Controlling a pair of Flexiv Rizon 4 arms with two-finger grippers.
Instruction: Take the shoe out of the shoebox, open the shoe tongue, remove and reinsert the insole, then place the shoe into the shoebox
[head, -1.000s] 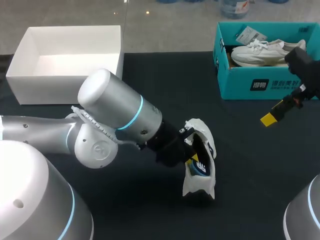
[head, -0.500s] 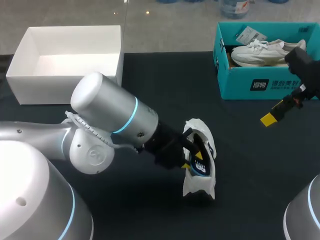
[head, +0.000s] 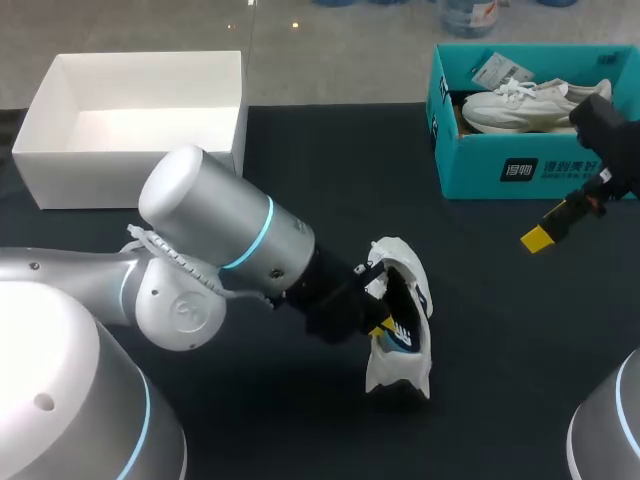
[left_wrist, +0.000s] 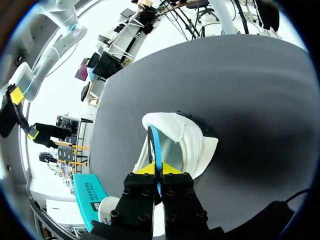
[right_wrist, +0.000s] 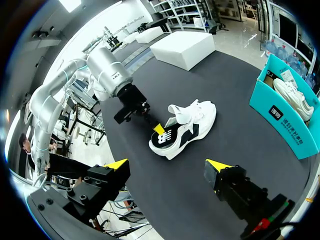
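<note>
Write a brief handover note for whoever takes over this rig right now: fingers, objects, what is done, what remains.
Left gripper: fingers shut on the insole edge at the shoe opening.
Right gripper: open, empty, near the teal shoebox.
Done: shoe out on the table, tongue pulled open.
Left: finish taking the insole out and putting it back, then place the shoe in the shoebox.

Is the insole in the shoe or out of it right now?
Partly out: the insole stands raised from the shoe, pinched between the left jaws, its far end inside.
</note>
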